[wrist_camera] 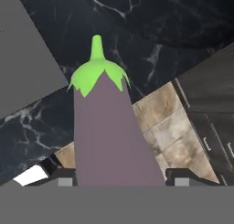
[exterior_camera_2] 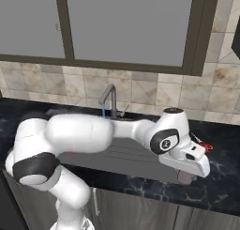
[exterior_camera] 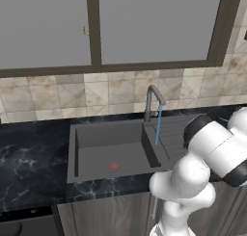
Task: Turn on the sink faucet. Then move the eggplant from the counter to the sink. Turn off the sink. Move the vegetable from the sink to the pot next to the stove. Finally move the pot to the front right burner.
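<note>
A thin blue stream of water (exterior_camera: 157, 125) is seen running from the bent spout of the sink faucet (exterior_camera: 152, 101), landing by the right wall of the sink (exterior_camera: 107, 148) where the basin meets the ribbed drainboard (exterior_camera: 174, 134). The small red drain (exterior_camera: 114, 166) is visible on the basin floor.

In the hand view, the eggplant (wrist_camera: 108, 127) is framed between the two dark finger tips of the gripper (wrist_camera: 119, 177) — one tip is pressed to each side of its pale purple body, so the jaws are closed on it at a wide setting. Its green cap and stem point away from the hand. Beneath it the black veined counter (wrist_camera: 151, 45) is seen, with a strip of tan floor and dark cabinet fronts (wrist_camera: 210, 118) beyond the counter's edge.

In the right base view the arm is stretched across the front of the sink, and the hand is held just above the near edge of the counter, to the right of the basin — a purplish end of the eggplant (exterior_camera_2: 186, 178) shows under it.
</note>
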Robot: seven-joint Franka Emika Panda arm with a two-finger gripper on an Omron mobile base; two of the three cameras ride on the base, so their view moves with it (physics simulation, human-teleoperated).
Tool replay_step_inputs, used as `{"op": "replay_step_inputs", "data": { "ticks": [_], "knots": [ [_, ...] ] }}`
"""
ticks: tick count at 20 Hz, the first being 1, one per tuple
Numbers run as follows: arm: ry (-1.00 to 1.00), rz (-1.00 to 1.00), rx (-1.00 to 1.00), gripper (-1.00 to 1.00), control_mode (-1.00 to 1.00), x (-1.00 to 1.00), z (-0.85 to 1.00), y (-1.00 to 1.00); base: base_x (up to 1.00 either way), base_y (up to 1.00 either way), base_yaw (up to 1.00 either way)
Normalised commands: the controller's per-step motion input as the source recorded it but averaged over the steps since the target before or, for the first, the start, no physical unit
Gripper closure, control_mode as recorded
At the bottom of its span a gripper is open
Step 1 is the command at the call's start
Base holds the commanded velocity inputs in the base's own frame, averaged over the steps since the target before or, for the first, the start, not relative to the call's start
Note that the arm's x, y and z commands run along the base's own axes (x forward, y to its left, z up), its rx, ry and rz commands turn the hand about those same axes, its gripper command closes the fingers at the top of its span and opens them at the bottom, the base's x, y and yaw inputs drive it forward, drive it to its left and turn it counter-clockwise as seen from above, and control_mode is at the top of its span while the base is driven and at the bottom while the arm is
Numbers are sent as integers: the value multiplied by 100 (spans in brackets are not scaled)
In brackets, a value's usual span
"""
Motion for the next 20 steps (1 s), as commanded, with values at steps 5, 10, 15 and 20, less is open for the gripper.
{"op": "replay_step_inputs", "data": {
  "ticks": [5, 10, 15, 20],
  "knots": [
    [0, 0, -2, 100, -100, -7, 30, 100, 0, 0, 0],
    [0, 0, -2, 100, -100, -2, 30, 100, 0, 0, 0],
    [0, 0, -3, 100, -100, 0, 18, 100, 0, 0, 0],
    [0, 2, -5, 100, -100, 0, 8, 100, 0, 0, 0]
  ]
}}
